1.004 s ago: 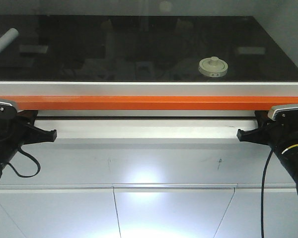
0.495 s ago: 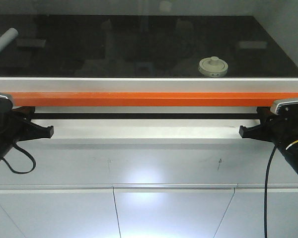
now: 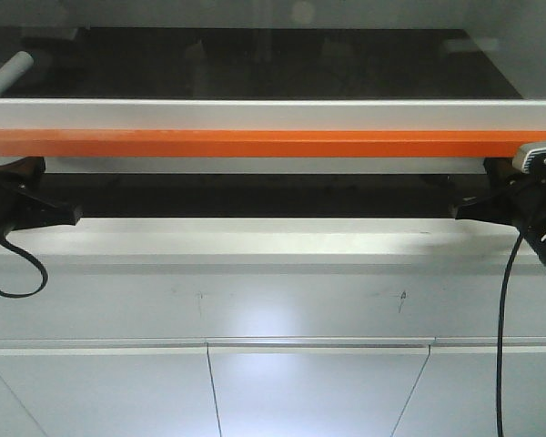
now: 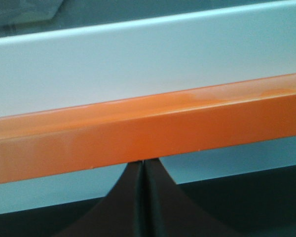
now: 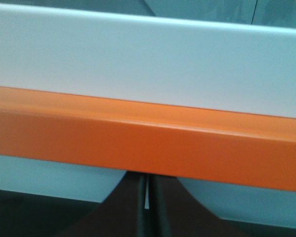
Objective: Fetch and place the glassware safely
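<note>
Sash (image 3: 273,114), white-framed with glossy orange bar (image 3: 273,143), sits higher in frame than before, hiding the jar. Matte black left gripper (image 4: 140,170) and right gripper (image 5: 147,180) sit beneath, jaws together, empty.

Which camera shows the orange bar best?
The front-facing view: the orange bar spans the whole frame, with the left gripper and right gripper below it. Each wrist view shows only a short close-up stretch.

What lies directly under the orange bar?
Left gripper and right gripper, jaws together, tips pointing roughly level beneath the orange bar. Between them, a dark gap. Anything behind the bar is covered.
</note>
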Tool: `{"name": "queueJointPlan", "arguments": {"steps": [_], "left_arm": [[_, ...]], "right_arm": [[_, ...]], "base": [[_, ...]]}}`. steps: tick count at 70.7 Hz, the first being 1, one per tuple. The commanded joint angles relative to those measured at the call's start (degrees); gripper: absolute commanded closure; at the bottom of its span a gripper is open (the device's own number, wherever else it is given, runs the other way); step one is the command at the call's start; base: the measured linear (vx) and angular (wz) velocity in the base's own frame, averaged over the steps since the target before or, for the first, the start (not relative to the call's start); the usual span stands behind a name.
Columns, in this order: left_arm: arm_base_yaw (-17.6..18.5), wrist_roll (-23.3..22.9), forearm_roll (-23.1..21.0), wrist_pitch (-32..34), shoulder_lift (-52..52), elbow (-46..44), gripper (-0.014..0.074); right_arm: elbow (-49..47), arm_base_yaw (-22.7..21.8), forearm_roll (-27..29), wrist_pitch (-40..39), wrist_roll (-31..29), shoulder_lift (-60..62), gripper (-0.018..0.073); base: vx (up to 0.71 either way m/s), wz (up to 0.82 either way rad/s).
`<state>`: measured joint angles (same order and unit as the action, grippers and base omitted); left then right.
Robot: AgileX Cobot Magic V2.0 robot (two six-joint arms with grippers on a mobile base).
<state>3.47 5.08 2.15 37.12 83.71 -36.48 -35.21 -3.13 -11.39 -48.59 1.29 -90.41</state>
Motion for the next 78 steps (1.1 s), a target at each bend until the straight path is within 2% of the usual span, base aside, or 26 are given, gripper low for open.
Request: {"name": "queueJointPlan", "arguments": {"steps": [1,17,41,78], "left_arm": [[0.3,-0.2,-0.3,12.4,-5.2,-5.8,0.0603],[0.3,-0.2,-0.3,6.1,-8.9,-11.2,0.0603],[0.3,-0.2,-0.3,0.4,-13.2,-15.6,0.0603],[0.3,-0.2,-0.3,-2.9,-16.2,-15.6,0.0603]], "right_arm": [[-4.5,0.0,0.2,-7.9,-0.3,5.0,0.0560],[-7.6,0.0,0.2,-4.1,-0.1,9.6,0.0560],[-13.4,0.0,0.2,5.1,-0.1,15.4,0.0560],[-13.6,0.0,0.2,8.7,1.2,18.2,0.0560]], "base": [[0.00,0.00],[0.00,0.00],[0.00,0.00],[0.00,0.00]]}}
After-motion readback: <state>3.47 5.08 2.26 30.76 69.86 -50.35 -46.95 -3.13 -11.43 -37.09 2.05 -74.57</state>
